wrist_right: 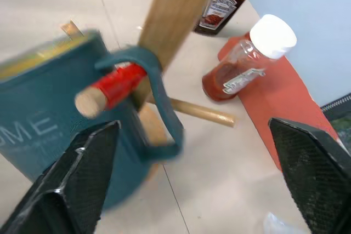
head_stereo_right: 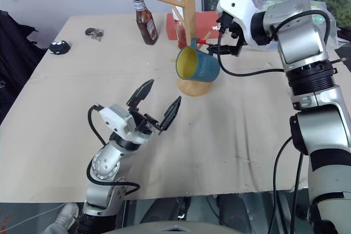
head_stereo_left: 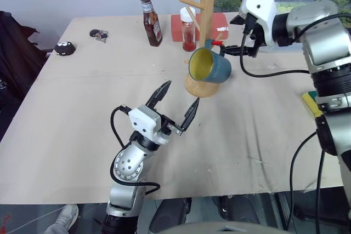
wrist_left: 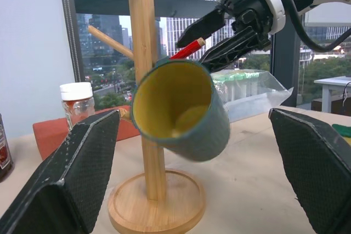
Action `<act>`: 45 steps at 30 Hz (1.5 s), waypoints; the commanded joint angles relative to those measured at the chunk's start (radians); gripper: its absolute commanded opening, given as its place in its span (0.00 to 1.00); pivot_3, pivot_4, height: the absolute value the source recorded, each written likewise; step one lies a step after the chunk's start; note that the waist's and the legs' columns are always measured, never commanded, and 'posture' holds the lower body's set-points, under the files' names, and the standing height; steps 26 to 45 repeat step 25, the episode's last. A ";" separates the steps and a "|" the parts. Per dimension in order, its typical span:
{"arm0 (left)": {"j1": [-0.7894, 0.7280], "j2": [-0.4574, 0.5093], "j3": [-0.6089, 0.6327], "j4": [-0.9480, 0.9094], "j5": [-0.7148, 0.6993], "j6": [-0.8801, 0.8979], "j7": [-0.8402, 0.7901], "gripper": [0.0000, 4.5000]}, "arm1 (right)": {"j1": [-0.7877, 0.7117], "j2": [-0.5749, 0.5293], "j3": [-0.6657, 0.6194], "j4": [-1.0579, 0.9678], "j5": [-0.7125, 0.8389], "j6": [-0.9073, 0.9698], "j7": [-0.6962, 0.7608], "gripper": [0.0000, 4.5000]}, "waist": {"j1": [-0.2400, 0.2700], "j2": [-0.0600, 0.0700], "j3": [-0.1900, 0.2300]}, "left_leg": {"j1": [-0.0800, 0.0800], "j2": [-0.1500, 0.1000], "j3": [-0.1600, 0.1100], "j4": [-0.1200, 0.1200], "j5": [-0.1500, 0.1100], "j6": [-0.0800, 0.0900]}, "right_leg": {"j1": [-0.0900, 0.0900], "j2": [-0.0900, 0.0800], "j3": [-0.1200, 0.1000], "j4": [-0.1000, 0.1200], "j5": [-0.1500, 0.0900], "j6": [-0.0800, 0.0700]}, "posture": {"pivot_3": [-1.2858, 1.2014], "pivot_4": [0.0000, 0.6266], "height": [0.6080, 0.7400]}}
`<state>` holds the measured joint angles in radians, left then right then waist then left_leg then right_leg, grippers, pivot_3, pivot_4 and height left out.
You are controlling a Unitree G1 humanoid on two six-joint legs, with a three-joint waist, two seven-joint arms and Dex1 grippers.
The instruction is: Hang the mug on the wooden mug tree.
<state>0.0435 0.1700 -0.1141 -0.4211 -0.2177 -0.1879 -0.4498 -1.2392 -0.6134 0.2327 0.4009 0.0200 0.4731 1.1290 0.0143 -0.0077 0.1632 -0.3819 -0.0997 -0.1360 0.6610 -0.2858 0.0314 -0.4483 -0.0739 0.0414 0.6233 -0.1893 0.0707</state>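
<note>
I see the mug (head_stereo_left: 210,65) hanging by its handle on a red-tipped peg (wrist_right: 109,88) of the tree (head_stereo_left: 206,31), yellow mouth tilted toward me. My right tool (head_stereo_left: 237,42) is spread wide just behind the handle, gripping nothing. My left tool (head_stereo_left: 175,102) hovers low over the table (head_stereo_left: 71,135), also spread and empty. Two sauce bottles (head_stereo_left: 151,17) stand behind the tree.
</note>
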 commanded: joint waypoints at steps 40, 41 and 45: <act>0.335 0.302 0.082 -0.174 -0.120 0.423 -0.113 1.00 | 1.473 0.281 -0.492 -0.507 0.274 -0.551 -0.267 0.99 | -0.025 -0.004 -0.004 | 0.037 0.009 0.012 0.000 -0.005 0.000 | 0.034 0.002 0.000 0.000 -0.001 0.003 | 0.52 0.24 0.98; 0.335 0.302 0.082 -0.174 -0.120 0.423 -0.113 1.00 | 1.473 0.281 -0.492 -0.507 0.274 -0.551 -0.267 0.99 | -0.025 -0.004 -0.004 | 0.037 0.009 0.012 0.000 -0.005 0.000 | 0.034 0.002 0.000 0.000 -0.001 0.003 | 0.52 0.24 0.98; 0.335 0.302 0.082 -0.174 -0.120 0.423 -0.113 1.00 | 1.473 0.281 -0.492 -0.507 0.274 -0.551 -0.267 0.99 | -0.025 -0.004 -0.004 | 0.037 0.009 0.012 0.000 -0.005 0.000 | 0.034 0.002 0.000 0.000 -0.001 0.003 | 0.52 0.24 0.98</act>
